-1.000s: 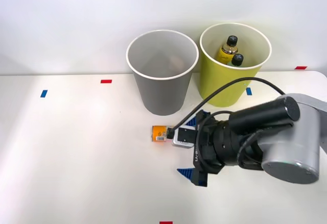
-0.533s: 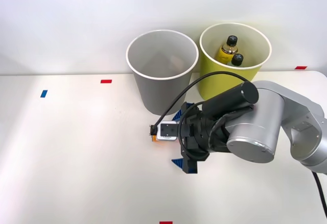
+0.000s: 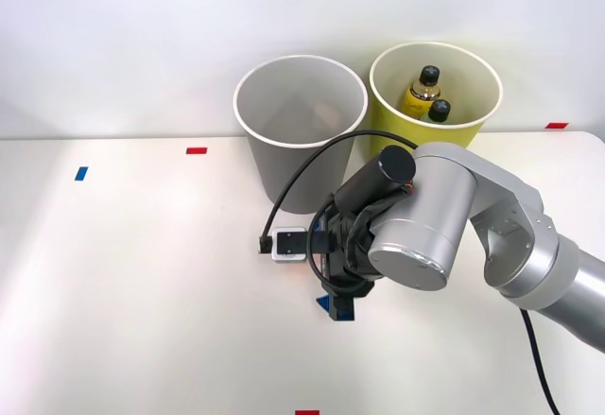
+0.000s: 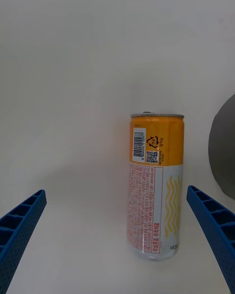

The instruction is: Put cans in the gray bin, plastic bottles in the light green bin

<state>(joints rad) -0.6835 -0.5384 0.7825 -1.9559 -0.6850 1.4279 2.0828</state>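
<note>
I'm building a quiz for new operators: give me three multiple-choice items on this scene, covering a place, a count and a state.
1. Where are the black-capped plastic bottles?
A. In the gray bin
B. In the yellow-green bin
C. On the table

2. How many bottles show there?
A. One
B. Two
C. Four

3. The right tool's blue ribbed fingers are:
A. Open, either side of the can
B. Shut on the can
C. Shut on a bottle

Key: 1 B, the black-capped plastic bottles stand inside the round yellow-green plastic bin, not the round gray plastic bin. 2 B, two caps show. 3 A, the right tool flanks the slim orange-and-white can with gaps.
</note>
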